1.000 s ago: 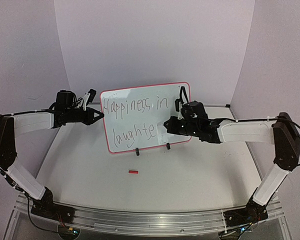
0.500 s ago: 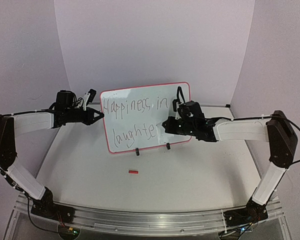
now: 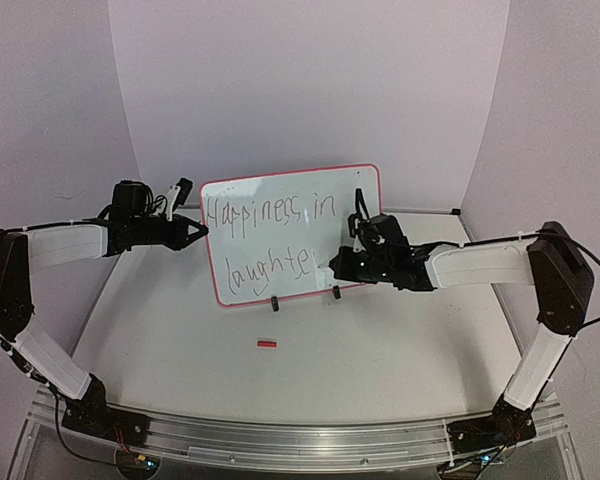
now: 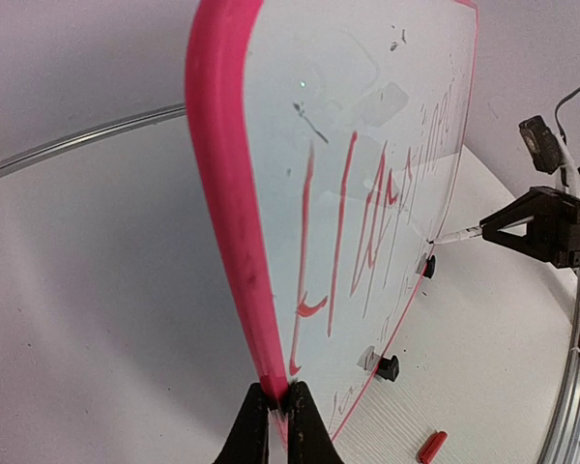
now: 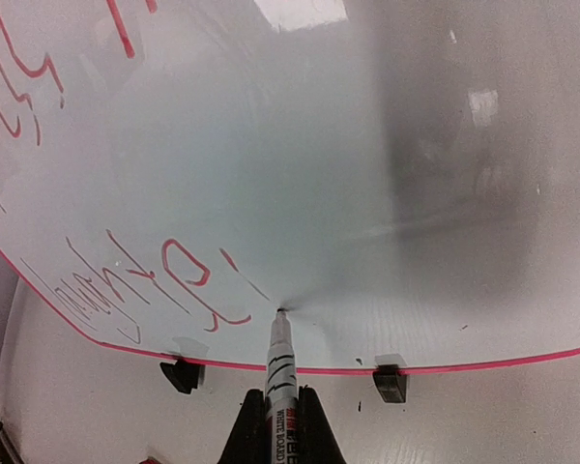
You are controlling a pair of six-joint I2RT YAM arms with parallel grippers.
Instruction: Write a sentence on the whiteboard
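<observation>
The whiteboard (image 3: 280, 240), with its red frame, stands upright on two black feet at mid-table. The sentence (image 3: 270, 212) reads "Happiness in" on top, and the lower line (image 3: 265, 268) shows "laughte" plus a short stroke. My left gripper (image 3: 204, 233) is shut on the board's left edge, and its wrist view shows the jaws (image 4: 278, 401) pinching the frame (image 4: 222, 193). My right gripper (image 3: 332, 265) is shut on a white marker (image 5: 280, 372). The marker's tip touches the board just right of the last stroke.
A small red marker cap (image 3: 267, 344) lies on the table in front of the board and also shows as the red cap (image 4: 431, 447) in the left wrist view. The board's feet (image 5: 182, 375) (image 5: 390, 385) rest on the tabletop. Purple walls close in the back and sides.
My right gripper with the marker has shifted slightly down and to the left along the lower line, and a short stroke has appeared after "laughte". The left arm and the board have not moved.
</observation>
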